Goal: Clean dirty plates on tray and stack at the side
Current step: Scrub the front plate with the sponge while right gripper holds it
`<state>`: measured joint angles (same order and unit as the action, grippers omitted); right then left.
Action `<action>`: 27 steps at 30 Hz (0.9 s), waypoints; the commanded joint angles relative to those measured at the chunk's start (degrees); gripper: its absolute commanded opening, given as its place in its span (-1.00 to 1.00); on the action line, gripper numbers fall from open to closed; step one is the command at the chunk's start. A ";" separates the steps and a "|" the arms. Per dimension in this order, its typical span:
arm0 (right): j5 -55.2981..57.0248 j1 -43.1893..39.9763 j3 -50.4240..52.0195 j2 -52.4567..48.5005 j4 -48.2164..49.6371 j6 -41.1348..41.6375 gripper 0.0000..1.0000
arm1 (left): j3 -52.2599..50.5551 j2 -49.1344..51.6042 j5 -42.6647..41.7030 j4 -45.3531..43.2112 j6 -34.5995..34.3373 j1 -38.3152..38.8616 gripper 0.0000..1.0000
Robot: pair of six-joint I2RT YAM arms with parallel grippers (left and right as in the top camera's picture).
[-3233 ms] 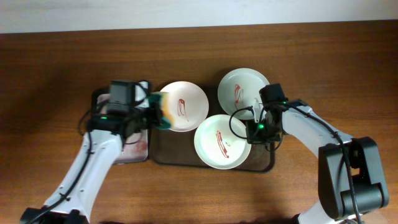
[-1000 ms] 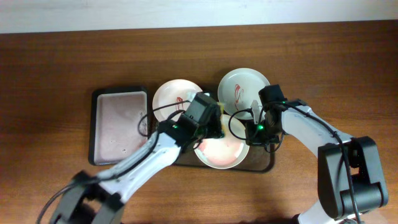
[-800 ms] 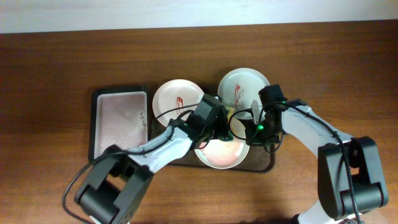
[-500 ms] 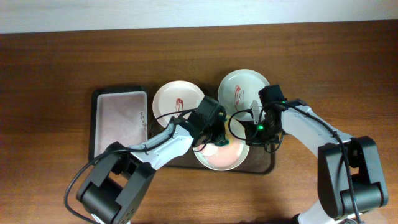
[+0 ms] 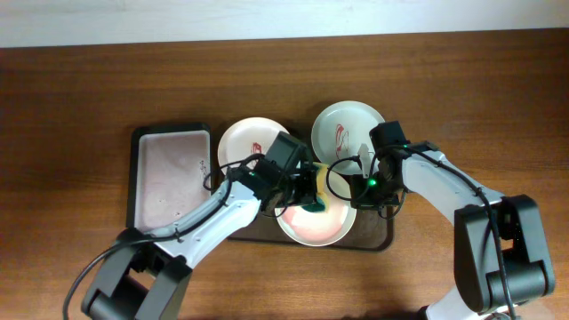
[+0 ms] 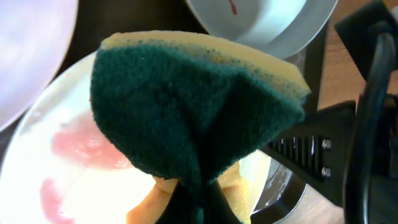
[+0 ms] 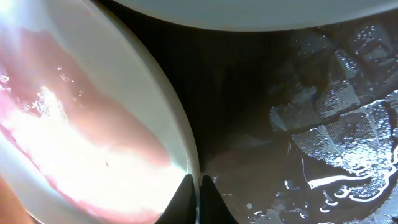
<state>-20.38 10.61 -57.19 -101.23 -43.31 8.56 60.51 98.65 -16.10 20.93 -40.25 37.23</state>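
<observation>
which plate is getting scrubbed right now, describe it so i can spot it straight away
Start at the dark brown tray in the middle of the wooden table. On it, take the front plate, nearest the robot, partly under the green and yellow sponge. The left back plate and right back plate carry sharp red streaks; this one's inside is a washed-out pink film.

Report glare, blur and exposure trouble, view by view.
Overhead: even light, sharp across the table. Left wrist: the sponge fills the frame, slightly soft; the front plate beneath is washed out. Right wrist: hard glare on that plate's wet pink film, sparkle on the wet tray.
</observation>
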 commanded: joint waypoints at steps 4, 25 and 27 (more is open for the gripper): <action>0.92 0.26 -0.63 -0.17 -0.39 -0.57 -0.92 | -0.63 6.08 -0.66 -6.19 -4.76 3.80 -1.00; 0.92 0.26 -0.63 -0.17 -0.39 -0.57 -0.56 | -0.35 -2.19 13.33 7.34 5.73 1.09 -1.00; 0.92 0.26 -0.61 -0.20 -0.39 -0.57 -0.48 | -0.35 -5.40 13.46 9.62 7.65 1.05 -1.00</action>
<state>-20.21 10.61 -57.19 -101.25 -43.48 8.21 60.51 100.03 -5.02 28.62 -39.00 38.68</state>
